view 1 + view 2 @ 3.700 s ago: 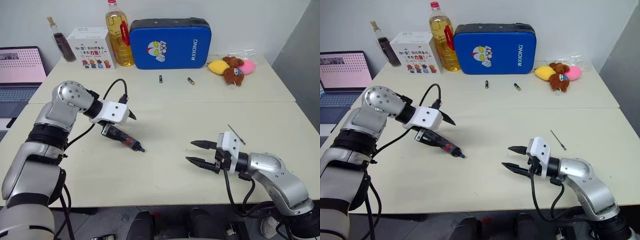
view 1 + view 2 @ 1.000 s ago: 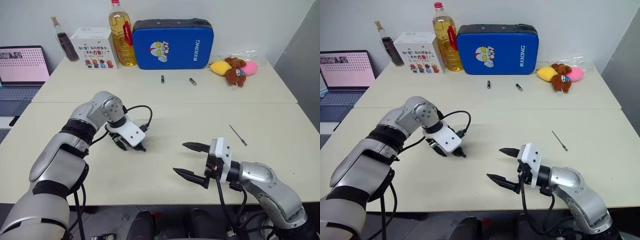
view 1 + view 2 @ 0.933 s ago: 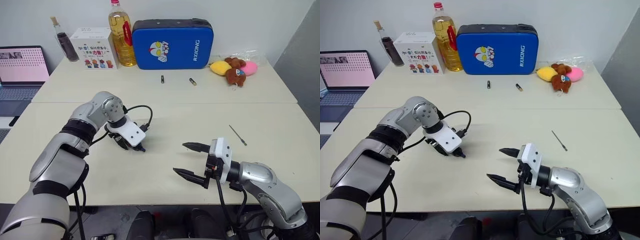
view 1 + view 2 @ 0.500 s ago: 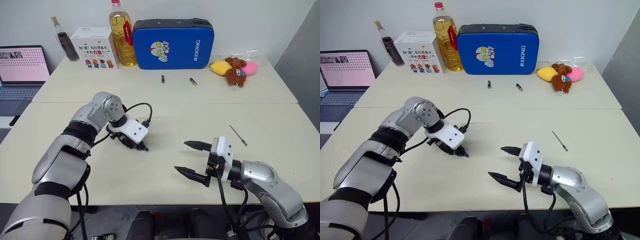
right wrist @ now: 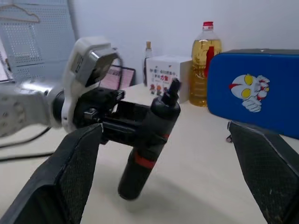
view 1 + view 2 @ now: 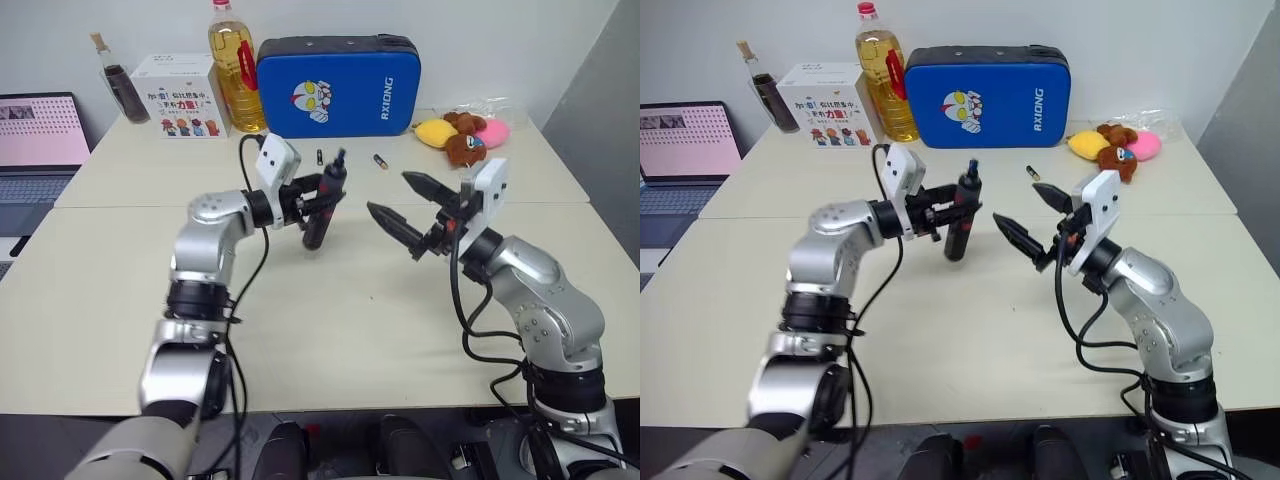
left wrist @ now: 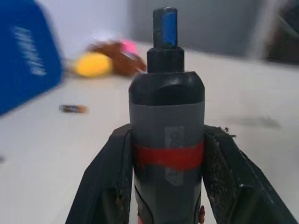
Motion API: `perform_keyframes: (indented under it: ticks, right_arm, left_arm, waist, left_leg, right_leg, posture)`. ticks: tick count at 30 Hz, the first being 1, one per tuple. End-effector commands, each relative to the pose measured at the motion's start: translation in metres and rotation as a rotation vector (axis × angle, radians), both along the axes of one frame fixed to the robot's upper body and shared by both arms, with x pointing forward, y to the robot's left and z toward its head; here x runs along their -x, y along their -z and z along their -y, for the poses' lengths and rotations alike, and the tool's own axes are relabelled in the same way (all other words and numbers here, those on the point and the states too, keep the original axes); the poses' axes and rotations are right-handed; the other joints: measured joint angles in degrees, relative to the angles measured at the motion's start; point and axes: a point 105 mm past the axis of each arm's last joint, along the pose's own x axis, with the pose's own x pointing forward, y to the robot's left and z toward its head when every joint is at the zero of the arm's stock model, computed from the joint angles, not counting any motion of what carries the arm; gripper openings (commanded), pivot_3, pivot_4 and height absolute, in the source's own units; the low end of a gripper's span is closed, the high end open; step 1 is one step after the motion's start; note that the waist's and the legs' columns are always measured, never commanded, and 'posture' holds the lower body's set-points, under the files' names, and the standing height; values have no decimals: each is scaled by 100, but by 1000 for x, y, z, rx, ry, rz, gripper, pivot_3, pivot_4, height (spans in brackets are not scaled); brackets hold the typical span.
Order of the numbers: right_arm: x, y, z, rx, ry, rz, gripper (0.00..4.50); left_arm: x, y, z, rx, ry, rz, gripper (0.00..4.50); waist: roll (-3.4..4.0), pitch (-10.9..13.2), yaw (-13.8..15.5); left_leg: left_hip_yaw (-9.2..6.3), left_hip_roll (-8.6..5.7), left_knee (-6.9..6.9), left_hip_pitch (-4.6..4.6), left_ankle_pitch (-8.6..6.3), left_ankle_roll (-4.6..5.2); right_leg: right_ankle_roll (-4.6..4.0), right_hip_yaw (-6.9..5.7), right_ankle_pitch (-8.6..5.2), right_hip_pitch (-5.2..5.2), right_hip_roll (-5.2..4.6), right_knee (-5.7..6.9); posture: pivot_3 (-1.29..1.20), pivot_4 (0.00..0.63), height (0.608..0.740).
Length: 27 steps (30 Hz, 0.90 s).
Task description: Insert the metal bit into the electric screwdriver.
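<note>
Left eye view gives you a cream tabletop [image 6: 330,330] against a white wall, with a blue case [image 6: 338,85], oil bottle [image 6: 224,65] and laptop [image 6: 40,135] at the back. Your left gripper [image 6: 318,195] fingers clamp the electric screwdriver [image 6: 322,208], tilted, above the tabletop. Right gripper [image 6: 405,208] fingers are spread wide, empty. Can't make out the metal bit.

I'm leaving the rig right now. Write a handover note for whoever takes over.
Left gripper: shut on the electric screwdriver, held clear above the table, bluish tip up, slightly tilted.
Right gripper: open, empty, raised and facing the screwdriver.
Done: screwdriver picked up and presented.
Left: the metal bit is in neither gripper; pick it up with the right gripper and insert it into the screwdriver's tip.
</note>
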Motion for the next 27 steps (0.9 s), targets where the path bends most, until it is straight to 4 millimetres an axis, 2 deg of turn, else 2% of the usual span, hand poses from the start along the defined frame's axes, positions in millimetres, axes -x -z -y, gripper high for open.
perform_keyframes:
  ticks: [1,3,6,9,12,15,17,19,24,27]
  right_arm:
    - [-2,-12,2,-2,28,58,4500]
    - [-1,-9,1,18,20,54,4500]
    - [1,-4,-5,59,6,54,4500]
    - [0,-1,-7,62,17,38,4500]
    - [-2,4,-7,68,30,19,4500]
    - [-14,10,10,150,137,10,4500]
    - [-30,19,40,246,264,-21,4500]
    - [-37,25,60,322,322,-55,4500]
    - [-46,42,93,454,351,-196,4500]
    - [-55,57,125,606,331,-311,4500]
  left_arm:
    - [5,-8,4,112,-119,108,1686]
    - [6,0,10,148,-165,112,1686]
    - [7,12,8,212,-247,99,1686]
    - [22,36,11,178,-235,76,1686]
    - [30,45,8,168,-248,62,1686]
    - [37,50,7,135,-248,61,1686]
    - [39,51,7,140,-250,57,1686]
    - [40,51,9,143,-253,56,1686]
    - [37,49,11,160,-270,59,1686]
    - [31,50,14,161,-280,65,1686]
  waist:
    - [0,0,2]
    - [0,0,13]
    - [0,0,48]
    - [1,-1,56]
    - [4,-4,57]
    - [5,-7,94]
    - [5,-7,109]
    - [5,-8,145]
    - [6,-8,130]
    - [10,-10,120]
  left_leg:
    - [2,-2,-2,-2,0,0]
    - [6,-2,-3,-2,0,0]
    - [6,-6,-1,-3,0,0]
    - [8,-8,-2,-1,0,0]
    - [11,-4,-8,3,0,0]
    - [9,-5,-4,6,0,0]
    - [11,-8,-4,9,0,0]
    - [13,-12,-3,10,0,0]
    - [15,-48,-5,12,-1,1]
    - [15,-44,-7,16,-1,2]
  right_leg:
    - [0,0,0,0,-1,-4]
    - [1,3,0,0,-7,-5]
    - [1,2,1,0,-11,-4]
    - [3,3,2,0,-9,-4]
    - [2,7,2,0,-6,-5]
    - [2,5,2,3,-6,-3]
    - [2,6,2,7,-6,-4]
    - [2,5,2,8,-8,-5]
    - [3,8,2,10,-12,-9]
    - [2,10,2,10,-10,-8]
  posture:
    - [0,150,740]
    - [0,150,740]
    - [0,150,740]
    - [0,150,740]
    - [0,150,740]
    - [0,150,740]
    - [0,150,740]
    - [0,150,740]
    - [0,150,740]
    - [0,150,740]
